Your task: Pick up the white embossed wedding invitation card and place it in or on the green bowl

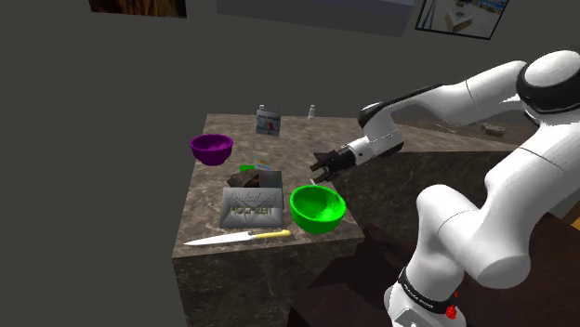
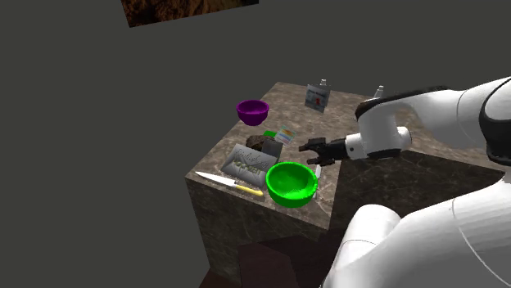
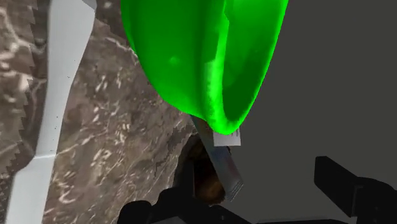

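Invitation card (image 1: 253,206), rendered grey with raised lettering, sits propped up at a tilt, just beside the green bowl (image 1: 318,208) on the shoulder view's left. Judged light, thin and flexible. Tilted up, it offers a raised edge, so grip that edge. End effector (image 1: 322,174) hovers behind the bowl, fingers apart, holding nothing.

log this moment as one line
phase: reach | tool: open, empty, near green bowl | card: propped up at a tilt beside bowl, not held | bowl: empty
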Tool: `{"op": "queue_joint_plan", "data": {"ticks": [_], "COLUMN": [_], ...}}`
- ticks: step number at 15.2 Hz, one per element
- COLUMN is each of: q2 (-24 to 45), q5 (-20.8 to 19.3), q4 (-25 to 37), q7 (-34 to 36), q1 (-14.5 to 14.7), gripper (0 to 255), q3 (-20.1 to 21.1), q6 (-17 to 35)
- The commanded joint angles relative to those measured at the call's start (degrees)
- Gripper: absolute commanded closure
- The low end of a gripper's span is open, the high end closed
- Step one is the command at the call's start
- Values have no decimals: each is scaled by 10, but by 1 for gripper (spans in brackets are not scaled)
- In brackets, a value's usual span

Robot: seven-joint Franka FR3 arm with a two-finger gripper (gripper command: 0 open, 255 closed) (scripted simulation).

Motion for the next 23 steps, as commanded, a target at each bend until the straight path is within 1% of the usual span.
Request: {"op": "queue_joint_plan", "data": {"ticks": [1, 2, 3, 4, 6, 14, 22, 23], "q2": [-5, -41, -90, -137, -222, -248, -245, -244], "q5": [70, 77, 74, 72, 75, 114, 118, 119], "q4": [28, 41, 54, 69, 103, 108, 108, 108], "q7": [-78, -97, -111, -124, -153, -175, -177, -176], "q1": [172, 233, 277, 313, 370, 418, 420, 420], "gripper": [0, 0, 0, 0, 0, 0, 0, 255], "q3": [-169, -229, -271, -304, -354, -345, -347, -345], "q6": [-9, -1, 12, 21, 27, 76, 73, 73]}}
